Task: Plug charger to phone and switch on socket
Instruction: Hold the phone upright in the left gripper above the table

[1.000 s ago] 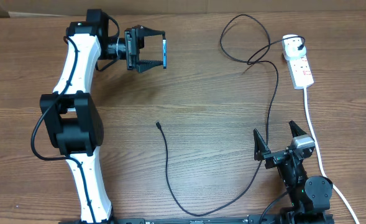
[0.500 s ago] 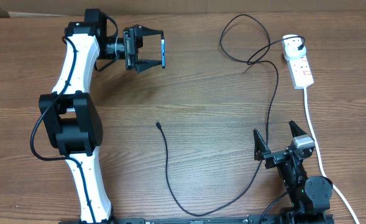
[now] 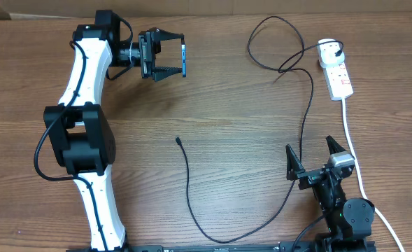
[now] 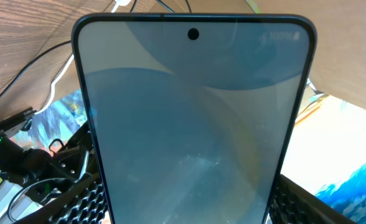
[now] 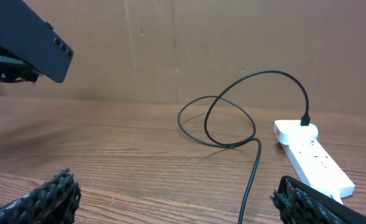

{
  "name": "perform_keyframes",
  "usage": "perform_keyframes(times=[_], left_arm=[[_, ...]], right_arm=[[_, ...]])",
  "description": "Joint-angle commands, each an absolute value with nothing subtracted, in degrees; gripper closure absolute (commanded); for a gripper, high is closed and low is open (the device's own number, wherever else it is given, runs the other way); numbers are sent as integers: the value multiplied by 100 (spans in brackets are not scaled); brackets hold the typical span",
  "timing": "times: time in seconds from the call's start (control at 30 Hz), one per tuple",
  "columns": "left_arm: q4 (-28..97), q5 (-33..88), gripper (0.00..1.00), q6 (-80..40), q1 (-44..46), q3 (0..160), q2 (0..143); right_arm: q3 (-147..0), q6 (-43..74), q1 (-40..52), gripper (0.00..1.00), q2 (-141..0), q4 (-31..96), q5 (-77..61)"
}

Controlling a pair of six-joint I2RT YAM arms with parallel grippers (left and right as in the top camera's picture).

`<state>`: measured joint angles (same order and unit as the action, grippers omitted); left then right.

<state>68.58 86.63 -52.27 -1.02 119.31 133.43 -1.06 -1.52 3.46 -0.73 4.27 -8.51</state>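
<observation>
Blue-screened slim rectangular phone (image 3: 184, 59) sits clamped aloft in our left gripper (image 3: 178, 56). Our right gripper (image 3: 308, 145), open and empty, should probably next fetch the thin black charger cable (image 3: 178, 140) by its tip.

A robot lab bench: wooden table (image 3: 226, 105), cardboard backdrop (image 5: 170, 37).

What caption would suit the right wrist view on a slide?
Phone held above the table, charger looping to the socket, seen between the right gripper's open jaws.
</observation>
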Motion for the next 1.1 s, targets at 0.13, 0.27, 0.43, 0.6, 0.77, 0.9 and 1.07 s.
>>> perform_keyframes(times=[0.13, 0.27, 0.43, 0.6, 0.77, 0.9, 1.07], left_arm=[[6864, 8799, 28, -4884, -126, 12105, 13369], [6855, 8302, 28, -4899, -97, 12105, 13369], [6853, 7089, 28, -4908, -93, 12105, 13369], [6814, 6302, 28, -4884, -93, 12105, 13369], [6460, 6261, 30, -4888, -80, 12105, 13369], [6427, 6296, 29, -4936, -56, 12105, 13369], [6425, 6866, 29, -4934, -56, 12105, 13369]], right_arm=[[-49, -176, 379, 0, -16, 399, -753], [-49, -176, 379, 0, -16, 401, -753], [-49, -176, 379, 0, -16, 401, -753], [-49, -176, 379, 0, -16, 401, -753], [-49, -5, 379, 0, -16, 283, -958], [-49, 263, 379, 0, -16, -191, -1516], [-49, 427, 379, 0, -16, -2443, -2064]])
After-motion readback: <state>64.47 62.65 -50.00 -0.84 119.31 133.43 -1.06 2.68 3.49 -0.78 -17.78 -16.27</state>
